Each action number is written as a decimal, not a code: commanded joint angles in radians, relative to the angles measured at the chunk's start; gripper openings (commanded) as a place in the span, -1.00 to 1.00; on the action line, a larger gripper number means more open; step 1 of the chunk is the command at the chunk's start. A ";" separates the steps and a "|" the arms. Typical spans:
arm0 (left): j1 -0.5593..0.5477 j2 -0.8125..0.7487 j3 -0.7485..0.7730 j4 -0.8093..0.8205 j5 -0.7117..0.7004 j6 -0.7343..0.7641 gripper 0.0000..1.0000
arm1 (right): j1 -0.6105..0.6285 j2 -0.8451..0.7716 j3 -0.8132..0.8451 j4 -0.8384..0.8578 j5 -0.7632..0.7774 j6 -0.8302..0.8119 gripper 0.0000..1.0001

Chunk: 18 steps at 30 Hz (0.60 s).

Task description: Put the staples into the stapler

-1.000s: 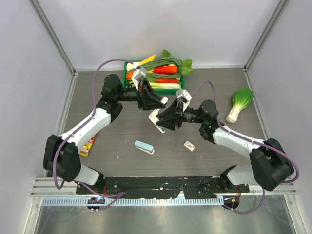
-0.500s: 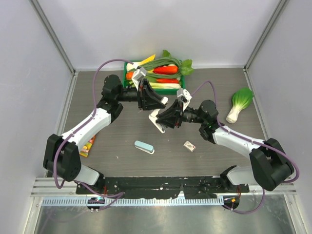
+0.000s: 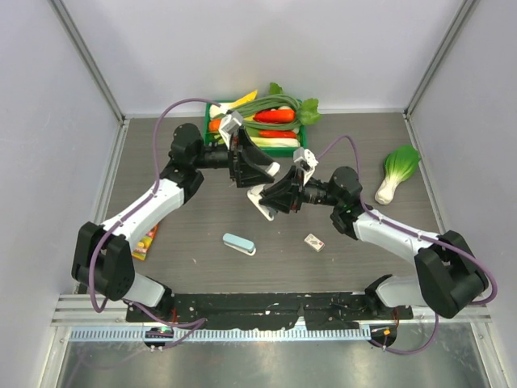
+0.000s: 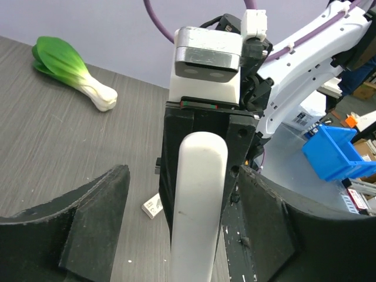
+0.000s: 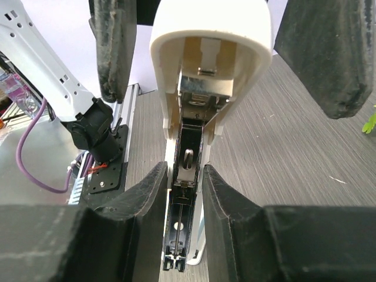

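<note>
Staples (image 3: 314, 242): small whitish box lying flat on the counter (image 3: 186, 267), lower right of centre in the top view, just below the right arm. Nothing is touching it.

Stapler (image 3: 260, 202) is up in the air mid-frame. Its lid is swung open and the channel is exposed in the right wrist view.

Right gripper (image 5: 183, 176) is clamped on the stapler's base, one finger each side of the channel. Left gripper (image 3: 260, 168) is spread wide around the white lid. The left wrist view shows gaps on both sides, so it's holding nothing.

Handling, my read:
- **Box:** light, stiff card, low profile. It'll likely skid if nudged and crush if squeezed hard.
- **Grip:** take it across the short width, fingers right down at the counter, light squeeze.
- **Box open or sealed:** can't tell, too small.
- **Stapler:** rigid, but the hinge looks free, so the lid may fall shut unless held back.

Also around: teal block (image 3: 238, 243) lower centre, candy bag (image 3: 144, 241) far left, vegetable tray (image 3: 210, 109) top centre, bok choy (image 3: 398, 171) right.
</note>
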 commanded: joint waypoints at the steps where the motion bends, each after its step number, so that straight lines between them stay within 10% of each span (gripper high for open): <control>1: 0.017 -0.029 0.005 -0.014 -0.032 0.034 0.70 | -0.003 -0.057 0.016 -0.016 0.035 -0.039 -0.98; 3: 0.032 -0.038 0.009 -0.034 -0.047 0.046 0.99 | -0.004 -0.066 0.032 -0.095 0.058 -0.072 -0.99; 18: 0.245 -0.256 0.081 -0.690 -0.415 0.556 1.00 | 0.022 -0.043 0.074 -0.528 0.536 -0.204 -0.98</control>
